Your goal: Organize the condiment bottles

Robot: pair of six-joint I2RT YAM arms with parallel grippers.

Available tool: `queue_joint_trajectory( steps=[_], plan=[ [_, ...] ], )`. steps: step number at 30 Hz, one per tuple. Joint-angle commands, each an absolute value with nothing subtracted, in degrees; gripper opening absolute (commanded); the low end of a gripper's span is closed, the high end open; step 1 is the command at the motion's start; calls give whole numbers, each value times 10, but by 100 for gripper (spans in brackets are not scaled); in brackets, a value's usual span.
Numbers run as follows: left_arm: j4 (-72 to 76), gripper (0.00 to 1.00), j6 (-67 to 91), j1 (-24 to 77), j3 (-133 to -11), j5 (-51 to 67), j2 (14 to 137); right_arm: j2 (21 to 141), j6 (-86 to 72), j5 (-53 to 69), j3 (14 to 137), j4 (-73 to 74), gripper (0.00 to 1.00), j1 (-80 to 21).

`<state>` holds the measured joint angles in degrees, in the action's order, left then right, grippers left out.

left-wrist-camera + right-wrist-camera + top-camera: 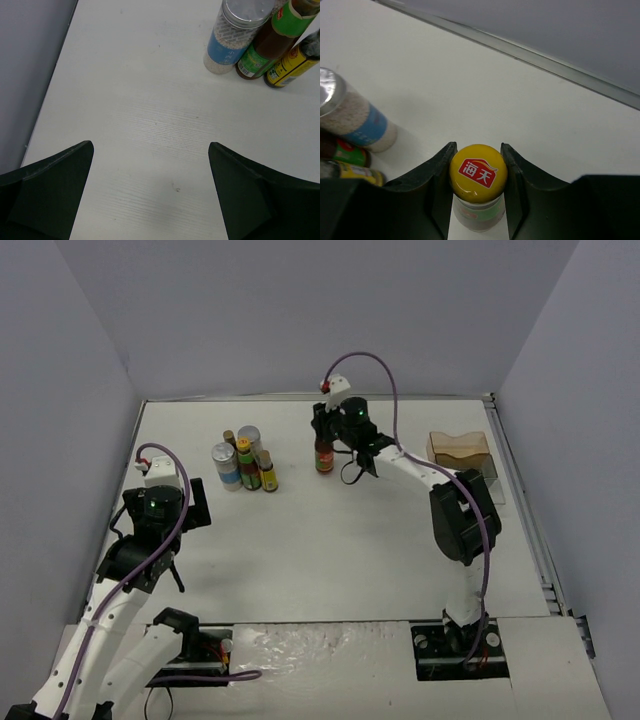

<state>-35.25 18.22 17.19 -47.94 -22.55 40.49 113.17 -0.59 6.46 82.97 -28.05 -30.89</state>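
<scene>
Dark yellow-capped sauce bottle (478,172) clenched in right hand (478,151), upright just above white bench (330,560) between grey walls (300,310); left hand (151,146) spread wide, empty.

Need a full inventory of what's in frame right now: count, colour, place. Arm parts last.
Silver-topped cylinders: 2, blue-white labels, in the cluster left of table centre.
Clustered sauce bottles: 3, dark brown, green or yellow labels, packed against the cylinders.
Held sauce bottle: 1, dark with red label and yellow cap, upright, apart to the right of the cluster.
Open container: 1, tan, far right of the table.
Clear tray: 1, transparent, by the tan container at the right edge.
Table: 1, white.
Left gripper: 1, black, open and empty, near left, facing the cluster.
Right gripper: 1, black, shut on the held sauce bottle just below its cap.
</scene>
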Motion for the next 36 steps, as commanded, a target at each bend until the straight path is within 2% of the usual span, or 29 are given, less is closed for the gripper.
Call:
queue_joint_trajectory(
  steps=[1,8,16,24,36],
  plan=[
    [-327,97,180,169,-492,-234,407,978,34,19,815,-364,0,-249],
    [-329,97,179,168,-493,-236,409,886,39,2,755,-366,0,-112],
    [-328,97,179,167,-493,-236,410,870,40,-27,728,-408,0,22],
    [-329,97,180,167,-491,-238,410,909,37,-22,729,-435,0,86],
    [-329,97,180,167,-491,-238,414,979,32,-25,750,-461,0,112]
  ],
)
